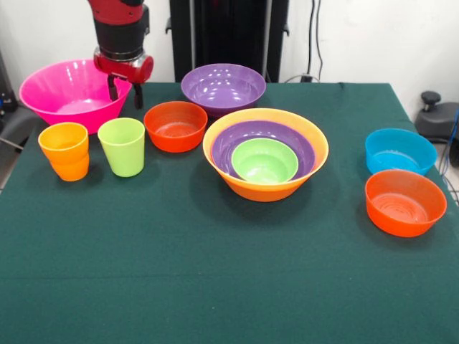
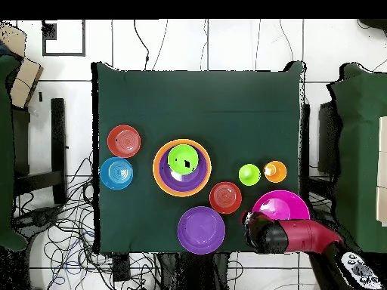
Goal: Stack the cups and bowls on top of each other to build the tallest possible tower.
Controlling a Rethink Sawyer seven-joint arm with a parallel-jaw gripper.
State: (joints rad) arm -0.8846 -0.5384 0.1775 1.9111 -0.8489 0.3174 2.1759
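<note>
From the front I see the hand [image 1: 125, 94] with its 2 dark fingers spread, empty, at the glossy pink bowl's [image 1: 68, 92] rim; overhead the arm hides them. The tower [image 1: 265, 153] sits mid-table [image 1: 215, 287]: yellow-orange bowl holding purple, then small lime green. The orange cup [image 1: 65, 150] and green cup [image 1: 122, 146] stand beside each other.

Yellow-orange bowl [image 1: 266, 188] nesting purple bowl [image 1: 232, 147] and lime bowl [image 1: 265, 161], orange cup [image 1: 65, 150] beside green cup [image 1: 122, 146]
</note>
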